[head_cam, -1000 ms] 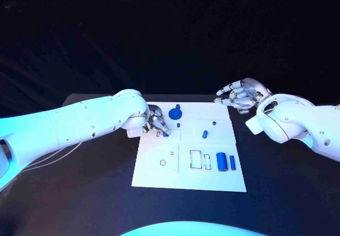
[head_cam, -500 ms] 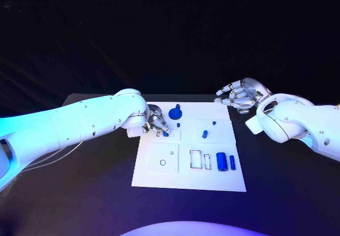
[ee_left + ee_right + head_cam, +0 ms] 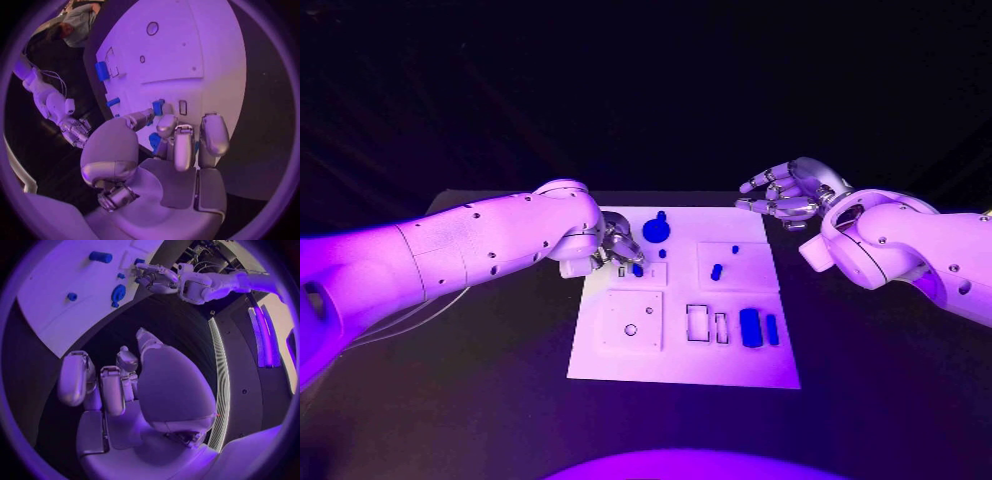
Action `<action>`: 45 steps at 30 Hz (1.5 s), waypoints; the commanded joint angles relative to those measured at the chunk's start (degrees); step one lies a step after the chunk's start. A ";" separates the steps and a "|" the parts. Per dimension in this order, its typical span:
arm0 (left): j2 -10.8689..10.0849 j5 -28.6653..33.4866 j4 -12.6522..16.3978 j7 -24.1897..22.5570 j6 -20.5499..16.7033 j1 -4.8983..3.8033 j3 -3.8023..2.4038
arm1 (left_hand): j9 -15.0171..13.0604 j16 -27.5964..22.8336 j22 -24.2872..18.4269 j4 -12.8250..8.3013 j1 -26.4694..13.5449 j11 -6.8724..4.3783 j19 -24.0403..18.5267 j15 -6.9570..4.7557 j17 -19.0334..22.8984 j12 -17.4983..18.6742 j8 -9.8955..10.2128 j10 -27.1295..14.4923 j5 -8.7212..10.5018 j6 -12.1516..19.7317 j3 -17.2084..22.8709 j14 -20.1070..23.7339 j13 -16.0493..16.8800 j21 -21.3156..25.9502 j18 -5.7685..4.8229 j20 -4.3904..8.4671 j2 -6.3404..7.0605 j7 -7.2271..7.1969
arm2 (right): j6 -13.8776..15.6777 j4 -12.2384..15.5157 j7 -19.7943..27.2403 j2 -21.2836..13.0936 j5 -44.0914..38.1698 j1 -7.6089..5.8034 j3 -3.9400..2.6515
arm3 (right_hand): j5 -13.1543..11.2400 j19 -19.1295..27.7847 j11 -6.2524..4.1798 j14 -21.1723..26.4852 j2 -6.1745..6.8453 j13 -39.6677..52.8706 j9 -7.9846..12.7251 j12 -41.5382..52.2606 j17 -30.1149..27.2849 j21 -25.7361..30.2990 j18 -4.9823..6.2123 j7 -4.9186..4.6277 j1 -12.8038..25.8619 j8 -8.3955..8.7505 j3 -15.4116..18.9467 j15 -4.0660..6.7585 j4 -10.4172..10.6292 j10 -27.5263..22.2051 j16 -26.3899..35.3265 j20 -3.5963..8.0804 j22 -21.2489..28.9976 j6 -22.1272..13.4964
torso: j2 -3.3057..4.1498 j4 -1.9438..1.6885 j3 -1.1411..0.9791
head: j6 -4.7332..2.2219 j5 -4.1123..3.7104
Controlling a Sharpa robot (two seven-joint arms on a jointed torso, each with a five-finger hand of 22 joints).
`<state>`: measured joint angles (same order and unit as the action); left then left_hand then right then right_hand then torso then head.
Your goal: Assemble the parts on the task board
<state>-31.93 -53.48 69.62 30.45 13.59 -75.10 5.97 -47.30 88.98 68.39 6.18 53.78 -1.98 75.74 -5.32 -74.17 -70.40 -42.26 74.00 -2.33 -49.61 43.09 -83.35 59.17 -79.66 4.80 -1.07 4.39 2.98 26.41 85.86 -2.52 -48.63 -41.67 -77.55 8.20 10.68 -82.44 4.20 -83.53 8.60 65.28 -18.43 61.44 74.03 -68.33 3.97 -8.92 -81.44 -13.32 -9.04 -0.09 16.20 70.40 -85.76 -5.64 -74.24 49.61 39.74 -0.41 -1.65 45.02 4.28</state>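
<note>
The white task board (image 3: pixel 687 352) lies in the middle of the black table. My left hand (image 3: pixel 615 245) hovers over its far left part and pinches a small blue part (image 3: pixel 636 269) between thumb and finger, right by a small rectangular slot (image 3: pixel 182 107). The left wrist view shows that part (image 3: pixel 157 107) at the fingertips. A round blue part (image 3: pixel 656 230) sits just past the hand. My right hand (image 3: pixel 790 195) hangs beyond the board's far right corner, fingers loosely bent and apart, holding nothing.
On the board lie a blue cylinder (image 3: pixel 750 327) with a thin blue bar (image 3: pixel 772 329) beside it, and a short blue piece (image 3: pixel 717 271). Two rectangular cut-outs (image 3: pixel 697 322) and a square plate with a hole (image 3: pixel 630 325) lie nearer me. Black table surrounds the board.
</note>
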 commanded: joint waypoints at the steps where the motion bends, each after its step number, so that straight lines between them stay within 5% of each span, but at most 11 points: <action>1: 0.52 0.08 -0.10 0.00 0.64 0.38 0.23 | -1.72 1.01 1.06 0.79 -0.19 -1.12 1.41 -0.36 -15.83 -0.85 -2.71 3.42 -1.28 -7.61 3.59 -6.65 1.05 -1.26 -0.50 0.19 -3.44 -2.65 | -0.18 0.09 0.14 0.02 -0.13 0.00 -0.03 | 1.34 1.17 -0.08 -4.69 0.56 -0.38 -0.23 -0.74 9.91 0.81 0.69 -0.15 0.71 -1.52 -1.41 0.32 0.12 -1.01 0.45 -0.01 -2.60 -0.53 | -0.02 0.01 0.00 | 0.01 -0.02; 16: 0.96 -0.31 -0.76 0.03 1.55 0.38 0.24 | -1.72 1.02 1.06 1.42 -0.85 -1.15 1.42 -0.38 -15.83 -0.85 -2.58 3.54 -0.91 -7.93 2.64 -6.65 1.15 -1.24 -0.50 0.21 -3.98 -2.70 | -0.34 0.32 0.29 -0.08 -0.67 0.00 -0.03 | 1.34 1.17 -0.08 -4.69 0.56 -0.38 -0.23 -0.74 9.91 0.81 0.69 -0.15 0.71 -1.52 -1.41 0.32 0.12 -1.01 0.45 -0.01 -2.60 -0.53 | -0.03 0.02 0.02 | 0.13 -0.26; 31: 0.78 -0.65 -0.55 0.02 2.19 0.38 0.25 | -1.91 1.02 1.25 -0.46 -0.25 -1.25 1.53 -0.44 -15.83 -0.64 -2.13 3.68 -0.93 -7.92 -0.26 -6.65 1.23 -1.24 -0.53 0.28 -1.07 -2.82 | -0.34 0.41 0.38 -0.19 -0.80 0.00 -0.03 | 1.34 1.18 -0.08 -4.68 0.62 -0.41 -0.24 -0.75 9.86 0.87 0.70 -0.15 0.74 -1.61 -1.47 0.32 0.12 -1.03 0.50 -0.01 -2.58 -0.59 | -0.05 -0.06 0.06 | 0.28 -0.40; 45: 0.63 -0.84 -0.59 -0.07 1.81 0.38 0.26 | -1.95 1.02 1.33 1.97 -2.02 -1.24 1.57 -0.42 -15.83 -0.53 -1.63 3.82 -0.93 -8.36 -4.43 -6.65 1.44 -1.18 -0.54 0.27 0.37 -2.82 | -0.27 0.39 0.41 -0.19 -0.80 0.00 -0.03 | 1.33 1.19 -0.07 -4.67 0.66 -0.43 -0.24 -0.77 9.85 0.93 0.71 -0.15 0.78 -1.65 -1.49 0.32 0.14 -1.05 0.51 -0.01 -2.55 -0.63 | -0.08 -0.05 0.02 | 0.52 -0.44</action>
<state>-31.33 -54.28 68.91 30.39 15.25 -74.83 6.16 -47.99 88.98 68.62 8.30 51.55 -2.75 76.48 -5.34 -74.17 -70.39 -42.96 76.52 -2.31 -55.94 39.82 -83.36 59.54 -79.66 4.80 -0.93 4.55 0.93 26.22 86.17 -2.26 -48.82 -42.37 -77.55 8.20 11.22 -82.43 4.20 -83.53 8.61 65.21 -18.43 61.44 74.03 -68.33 3.97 -8.97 -81.44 -13.97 -9.04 -0.08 16.20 70.39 -85.76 -5.64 -74.24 49.55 39.69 -0.46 -1.59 45.48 3.86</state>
